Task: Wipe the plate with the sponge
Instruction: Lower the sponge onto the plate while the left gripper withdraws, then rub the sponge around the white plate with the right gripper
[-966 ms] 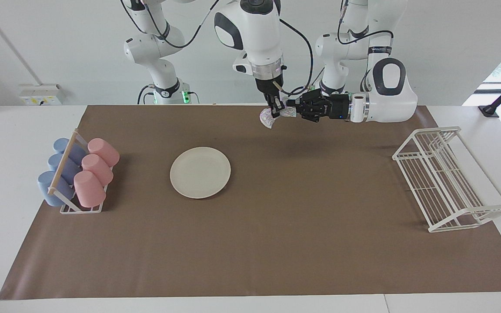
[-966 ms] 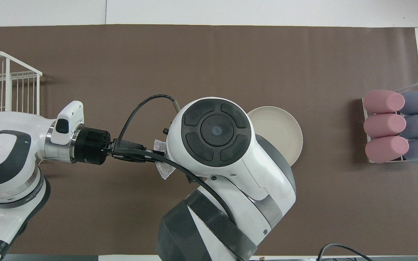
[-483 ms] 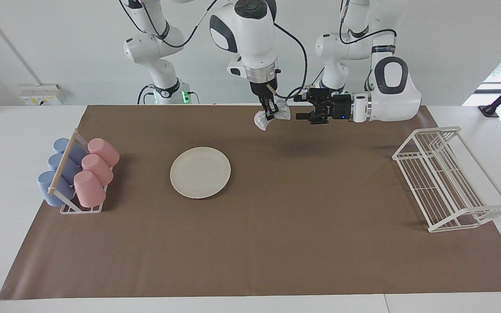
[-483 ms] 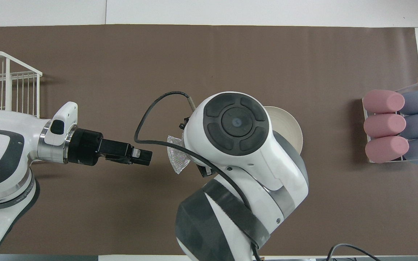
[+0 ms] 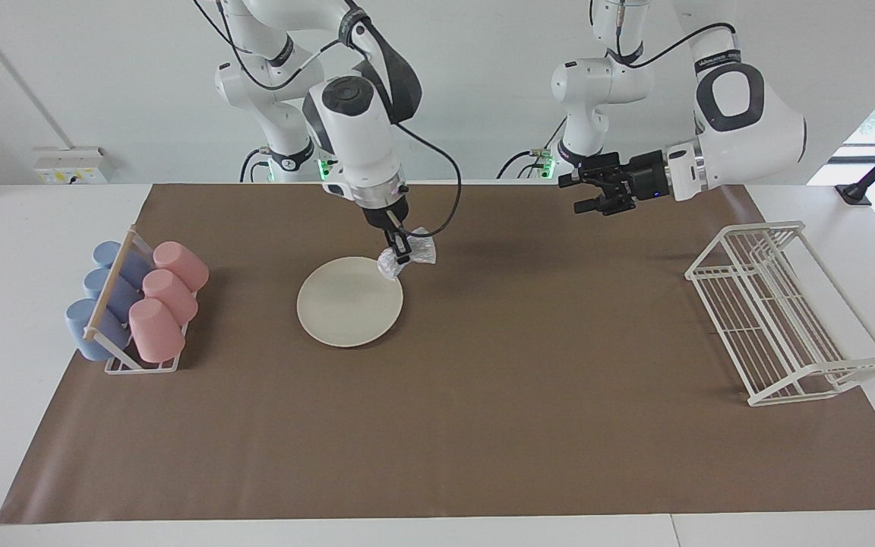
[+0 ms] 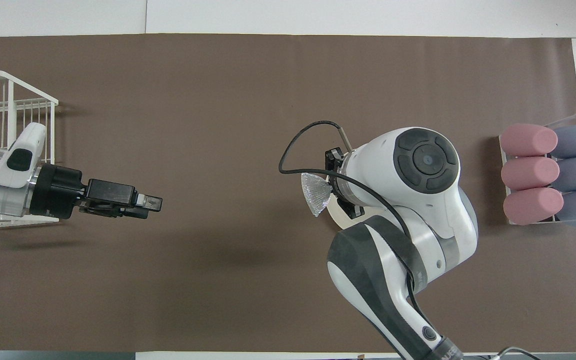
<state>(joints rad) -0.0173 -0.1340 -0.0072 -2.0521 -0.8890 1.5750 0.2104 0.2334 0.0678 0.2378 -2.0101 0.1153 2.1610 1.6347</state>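
Sponge (image 5: 405,254) was clamped in the right gripper (image 5: 401,256), which had swung in half a second from mid-table over to the plate's (image 5: 349,302) edge nearest the wire rack. Plate sat flat on the brown mat (image 5: 483,425), no contact yet. Left gripper (image 5: 588,194), fingers apart, had pulled back toward the wire rack (image 5: 783,311). Handover looked done; wiping was next.
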